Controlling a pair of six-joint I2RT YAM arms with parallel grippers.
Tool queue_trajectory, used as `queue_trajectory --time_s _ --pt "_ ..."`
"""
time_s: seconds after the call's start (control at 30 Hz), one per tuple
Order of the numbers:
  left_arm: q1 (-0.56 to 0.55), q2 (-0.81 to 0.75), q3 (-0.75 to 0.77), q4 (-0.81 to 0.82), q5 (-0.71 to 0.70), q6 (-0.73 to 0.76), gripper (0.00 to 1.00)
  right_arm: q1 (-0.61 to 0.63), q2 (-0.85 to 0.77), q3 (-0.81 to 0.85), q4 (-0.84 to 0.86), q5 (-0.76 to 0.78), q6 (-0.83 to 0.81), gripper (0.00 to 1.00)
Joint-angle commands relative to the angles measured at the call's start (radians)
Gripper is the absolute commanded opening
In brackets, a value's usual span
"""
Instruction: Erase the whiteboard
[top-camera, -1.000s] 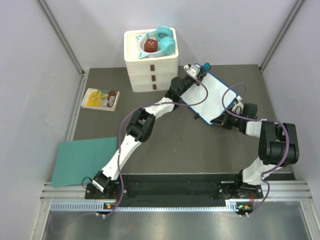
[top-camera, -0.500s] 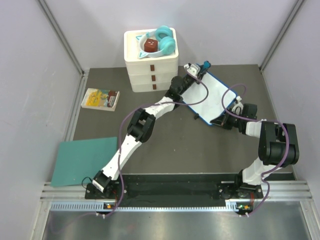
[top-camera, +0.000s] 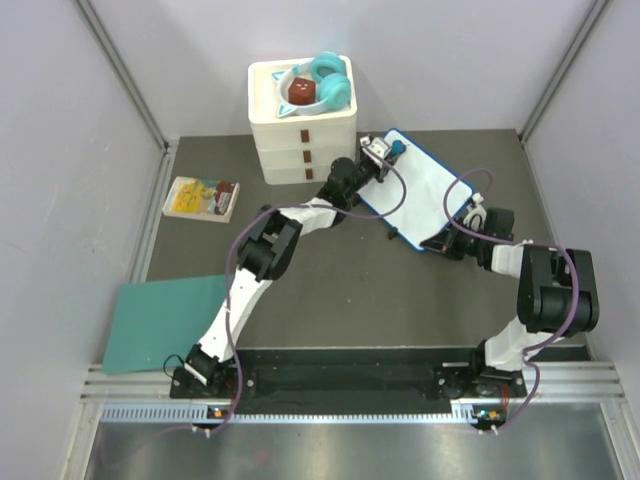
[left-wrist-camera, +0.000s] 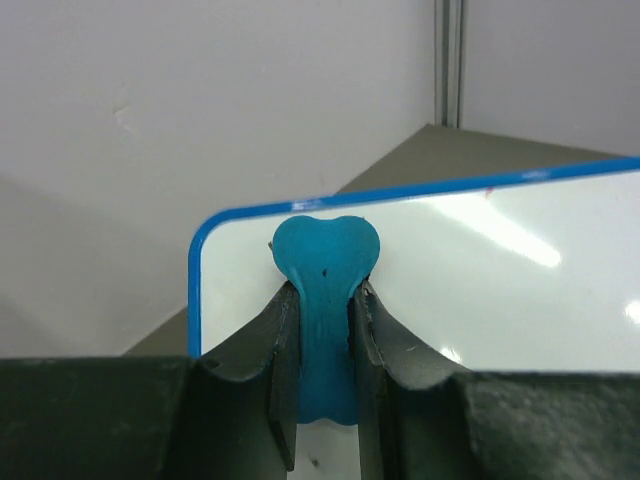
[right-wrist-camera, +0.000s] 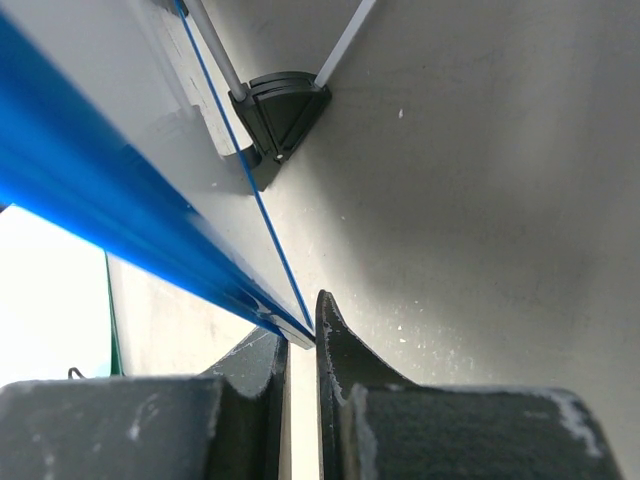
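The blue-rimmed white rectangular whiteboard (top-camera: 428, 190) sits right of centre in the top view. The left gripper (left-wrist-camera: 322, 300), nearly closed, pinches a blue bone-shaped eraser (left-wrist-camera: 325, 245) at the board's corner. The right gripper (right-wrist-camera: 303, 328) clamps its rim. The visible surface looks clean, so wiping seems nearly done.

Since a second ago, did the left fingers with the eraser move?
Yes. The left fingers with the eraser slid left along the whiteboard's far edge, toward the white drawer box.
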Motion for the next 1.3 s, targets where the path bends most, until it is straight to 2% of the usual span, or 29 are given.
queue_trajectory --time_s 0.0,0.17,0.33,0.53,0.63,0.77,0.97,1.1,1.27 --pt "0.007 -0.145 -0.183 -0.082 0.001 0.049 0.02 0.056 0.003 -0.06 -0.221 -0.034 -0.075 0.0" --pt "0.019 -0.238 -0.343 -0.085 -0.042 0.05 0.0 0.056 -0.001 -0.06 -0.221 -0.035 -0.077 0.0" --pt "0.047 -0.255 -0.378 -0.064 -0.038 0.026 0.0 0.056 -0.006 -0.057 -0.238 -0.034 -0.083 0.0" --pt "0.059 -0.157 -0.251 0.054 -0.024 -0.054 0.0 0.056 -0.009 -0.053 -0.25 -0.028 -0.092 0.0" --pt "0.059 -0.088 -0.158 0.146 -0.004 -0.092 0.0 0.056 -0.004 -0.051 -0.252 -0.028 -0.091 0.0" --pt "0.058 -0.001 -0.006 0.187 0.007 -0.178 0.0 0.056 0.002 -0.048 -0.253 -0.031 -0.092 0.0" --pt "0.053 0.034 0.063 0.259 0.051 -0.217 0.0 0.056 -0.003 -0.049 -0.253 -0.028 -0.092 0.0" --pt "0.044 0.007 0.01 0.236 0.025 -0.177 0.0 0.056 -0.006 -0.051 -0.252 -0.029 -0.091 0.0" --pt "0.044 -0.077 -0.189 0.256 0.018 -0.155 0.0 0.056 -0.007 -0.051 -0.25 -0.029 -0.092 0.0"
